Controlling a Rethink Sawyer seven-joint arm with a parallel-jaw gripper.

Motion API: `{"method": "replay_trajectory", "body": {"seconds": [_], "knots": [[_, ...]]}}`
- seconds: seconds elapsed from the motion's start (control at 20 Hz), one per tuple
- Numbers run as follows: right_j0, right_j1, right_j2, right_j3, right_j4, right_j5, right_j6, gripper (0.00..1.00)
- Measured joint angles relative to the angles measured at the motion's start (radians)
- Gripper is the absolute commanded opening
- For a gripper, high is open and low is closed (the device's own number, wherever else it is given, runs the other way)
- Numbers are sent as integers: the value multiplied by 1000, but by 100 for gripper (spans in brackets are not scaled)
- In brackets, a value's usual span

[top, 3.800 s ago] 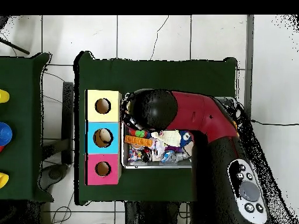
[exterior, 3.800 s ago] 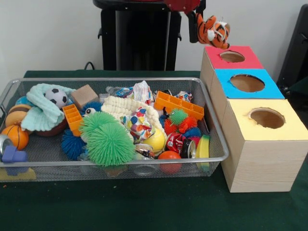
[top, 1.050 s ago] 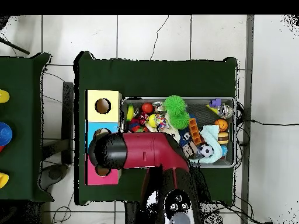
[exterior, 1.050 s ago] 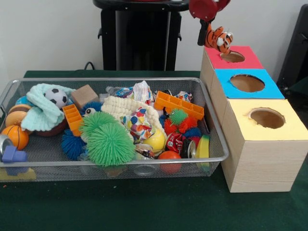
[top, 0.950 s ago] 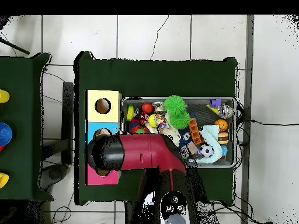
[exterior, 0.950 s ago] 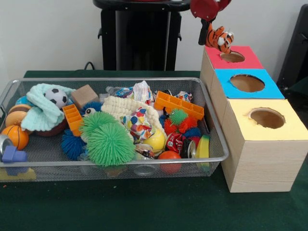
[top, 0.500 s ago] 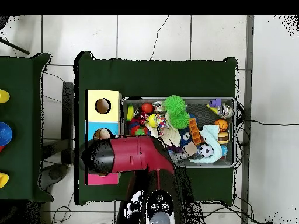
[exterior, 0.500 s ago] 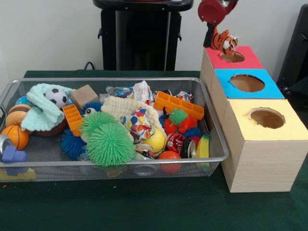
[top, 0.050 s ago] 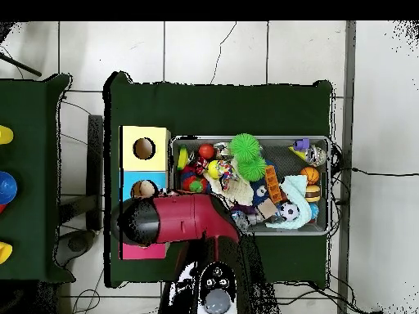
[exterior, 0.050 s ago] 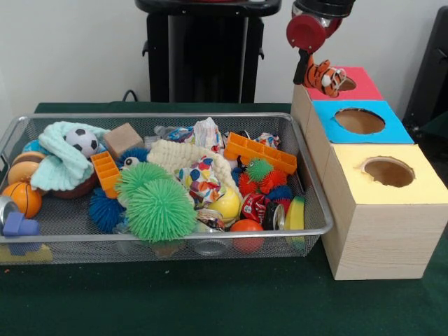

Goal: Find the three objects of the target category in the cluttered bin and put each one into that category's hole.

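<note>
A small orange-and-black striped tiger plush (exterior, 0.050 s ago: 327, 75) hangs tilted right over the hole of the red-topped box (exterior, 0.050 s ago: 365, 87) and hides most of that hole. My gripper (exterior, 0.050 s ago: 315, 73) is shut on the plush from its left side, below the arm's round red joint (exterior, 0.050 s ago: 306, 32). In the overhead view the red arm (top, 0.050 s ago: 176, 219) covers the gripper, the plush and most of the red box (top, 0.050 s ago: 144, 251). The wire mesh bin (exterior, 0.050 s ago: 175, 116) is crowded with toys.
The blue box (exterior, 0.050 s ago: 395, 131) and yellow box (exterior, 0.050 s ago: 423, 187) stand in a row nearer the camera, each with an open round hole. The bin holds green spiky balls (exterior, 0.050 s ago: 157, 203), an orange brick (exterior, 0.050 s ago: 260, 152), a soccer ball (exterior, 0.050 s ago: 84, 141), a mint cloth (exterior, 0.050 s ago: 61, 166) and cans.
My gripper has carried the tiger plush to the right and down, from above the bin to over the red box's hole. The bin's contents have not moved.
</note>
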Motion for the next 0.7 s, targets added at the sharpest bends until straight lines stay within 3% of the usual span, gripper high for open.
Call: {"method": "replay_trajectory", "body": {"seconds": [0.7], "knots": [[97, 30, -72, 26, 0, -48, 50, 0]]}}
